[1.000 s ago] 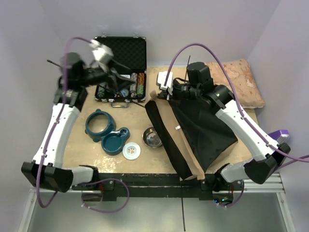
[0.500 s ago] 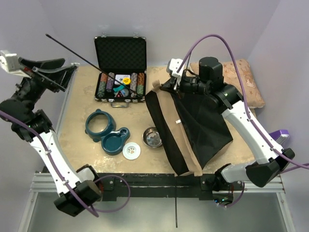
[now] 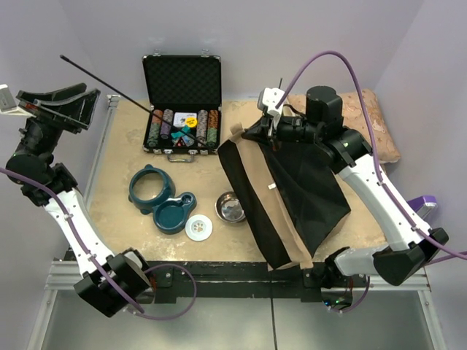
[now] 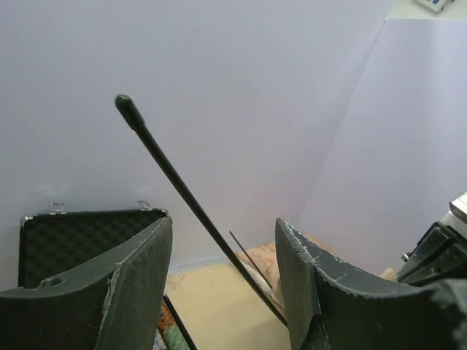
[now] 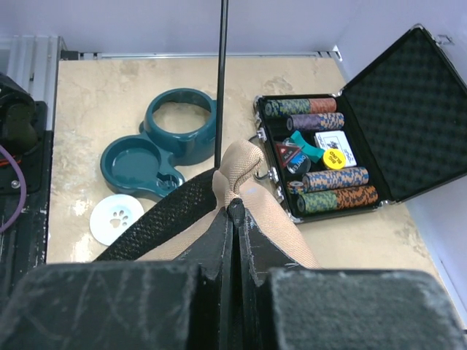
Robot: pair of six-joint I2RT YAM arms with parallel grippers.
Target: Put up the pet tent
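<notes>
— Where is the pet tent (image 3: 299,197) right now?
— It's hanging collapsed over the right half of the table (image 3: 124,153), with its black lining showing. My right gripper (image 5: 233,210) is pinching the tan fabric at its far top end, jaws fully closed on it.
— And the pole?
— One thin black pole (image 3: 109,85) is slanting up from that end, over the open chip case (image 3: 182,80). I'm holding the left gripper (image 4: 222,233) high beyond the left edge, jaws standing wide. The pole is running beyond their tips, and I can't tell if it's touching.

Open chip case (image 3: 182,102); teal feeder (image 3: 161,195); pillow (image 3: 373,120)
</notes>
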